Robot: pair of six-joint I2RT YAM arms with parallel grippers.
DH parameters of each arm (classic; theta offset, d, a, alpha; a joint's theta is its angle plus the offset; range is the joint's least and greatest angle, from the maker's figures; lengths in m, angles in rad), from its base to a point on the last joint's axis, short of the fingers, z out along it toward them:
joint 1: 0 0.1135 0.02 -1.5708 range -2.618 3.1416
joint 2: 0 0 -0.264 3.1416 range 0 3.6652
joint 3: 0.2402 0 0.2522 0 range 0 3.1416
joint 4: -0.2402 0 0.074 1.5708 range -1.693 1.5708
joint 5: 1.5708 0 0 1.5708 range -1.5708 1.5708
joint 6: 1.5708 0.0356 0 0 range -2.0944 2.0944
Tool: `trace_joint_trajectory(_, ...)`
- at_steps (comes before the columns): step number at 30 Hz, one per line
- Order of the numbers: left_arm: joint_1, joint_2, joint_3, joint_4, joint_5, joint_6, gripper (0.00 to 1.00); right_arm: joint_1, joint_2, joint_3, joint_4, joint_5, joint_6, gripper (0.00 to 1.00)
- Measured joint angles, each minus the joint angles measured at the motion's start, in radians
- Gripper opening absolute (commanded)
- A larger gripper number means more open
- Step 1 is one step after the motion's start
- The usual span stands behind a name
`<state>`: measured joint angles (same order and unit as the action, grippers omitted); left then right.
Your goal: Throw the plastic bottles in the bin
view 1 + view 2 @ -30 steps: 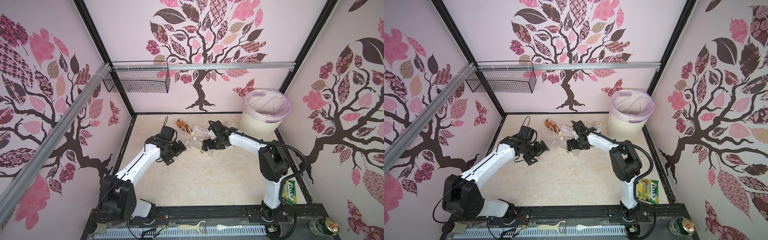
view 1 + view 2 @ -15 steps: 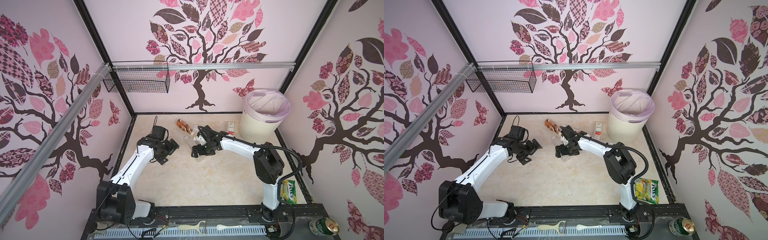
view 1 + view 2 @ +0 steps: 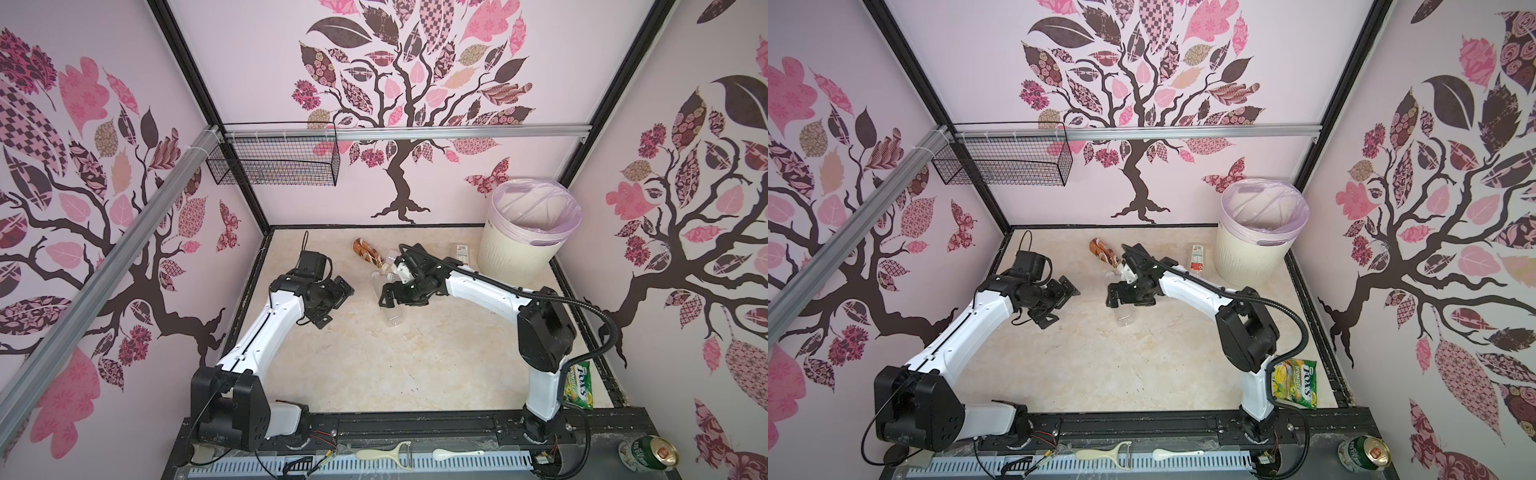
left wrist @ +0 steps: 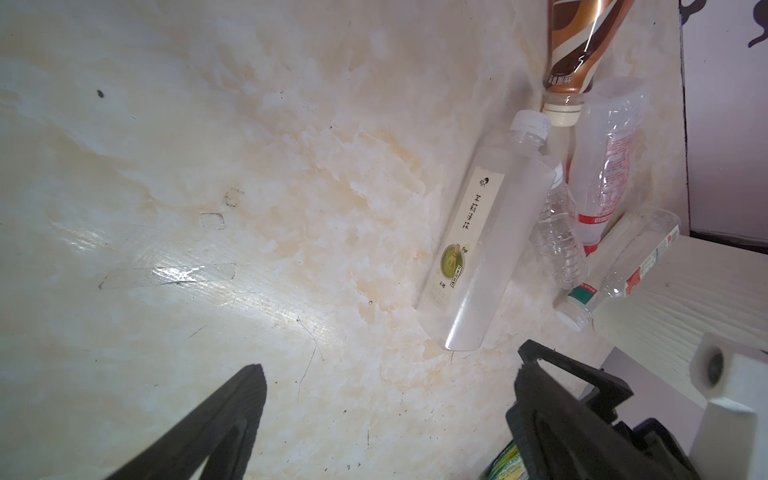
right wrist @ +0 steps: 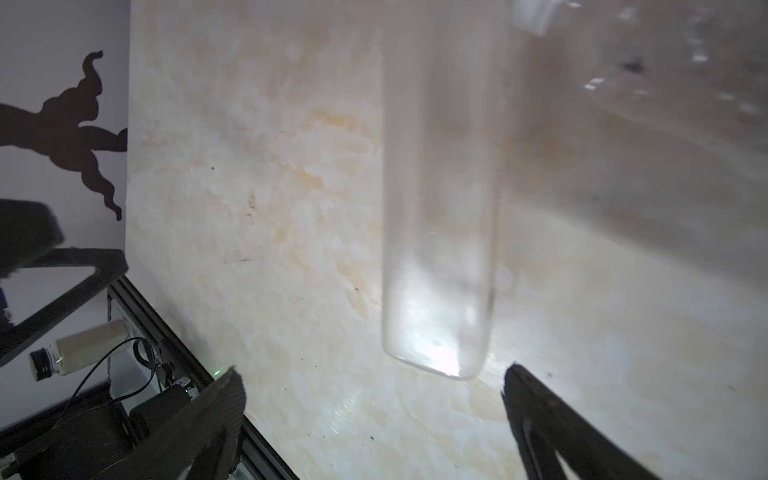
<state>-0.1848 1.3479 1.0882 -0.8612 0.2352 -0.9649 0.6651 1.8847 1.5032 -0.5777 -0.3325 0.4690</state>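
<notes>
Several plastic bottles lie at the back of the floor. A frosted clear bottle (image 3: 393, 319) (image 3: 1126, 318) (image 4: 478, 249) (image 5: 439, 208) lies nearest, its flat end just ahead of my open right gripper (image 3: 388, 300) (image 3: 1116, 300) (image 5: 372, 386), which hovers over it. A brown-wrapped bottle (image 3: 365, 252) (image 3: 1103, 252) (image 4: 582, 41) and crumpled clear ones with red labels (image 4: 602, 166) lie behind it. Another red-labelled bottle (image 3: 462, 254) (image 3: 1198, 259) lies beside the bin (image 3: 515, 257) (image 3: 1250, 257). My left gripper (image 3: 333, 302) (image 3: 1059, 302) (image 4: 386, 386) is open and empty, left of the bottles.
A black wire basket (image 3: 274, 166) hangs on the back wall. A yellow-green snack bag (image 3: 577, 384) lies by the right arm's base, a green can (image 3: 648, 455) on the front ledge. A small dark-capped bottle (image 5: 79, 345) lies beyond the front frame rail, at its left end.
My right gripper has swung left and a little nearer, away from the bin, and now stands over the frosted bottle. My left gripper has drawn back slightly to the left. Both stayed open.
</notes>
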Motion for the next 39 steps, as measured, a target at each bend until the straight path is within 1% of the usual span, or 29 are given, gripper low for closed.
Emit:
trace_joint_trajectory(3, -0.006, 0.008, -0.01, 0.03, 0.013, -0.012, 0.98, -0.086, -0.084, -0.063, -0.023, 0.02, 0.002, 0.99)
trace_joint_trajectory(5, -0.028, 0.027, -0.01, 0.057, 0.012, -0.02, 0.98, -0.145, -0.155, -0.092, -0.03, 0.036, 0.002, 0.99)
trace_joint_trajectory(9, -0.115, 0.103, 0.008, 0.089, -0.004, -0.021, 0.98, -0.212, -0.28, -0.136, -0.044, 0.054, -0.001, 0.99)
trace_joint_trajectory(11, -0.166, 0.18, 0.048, 0.096, -0.013, -0.017, 0.98, -0.233, -0.337, -0.154, -0.047, 0.067, -0.002, 0.99)
trace_joint_trajectory(17, -0.277, 0.394, 0.224, 0.073, -0.075, 0.043, 0.98, -0.245, -0.435, -0.177, -0.074, 0.093, -0.004, 0.99)
trace_joint_trajectory(22, -0.347, 0.493, 0.337, 0.035, -0.144, 0.115, 0.98, -0.245, -0.485, -0.215, -0.1, 0.109, -0.009, 0.99)
trace_joint_trajectory(30, -0.388, 0.57, 0.353, 0.011, -0.187, 0.153, 0.94, -0.245, -0.503, -0.229, -0.123, 0.154, -0.024, 1.0)
trace_joint_trajectory(33, -0.411, 0.59, 0.354, 0.003, -0.198, 0.158, 0.91, -0.245, -0.503, -0.229, -0.124, 0.157, -0.024, 1.0)
trace_joint_trajectory(39, -0.428, 0.613, 0.354, 0.003, -0.208, 0.183, 0.76, -0.245, -0.503, -0.229, -0.122, 0.156, -0.023, 1.0)
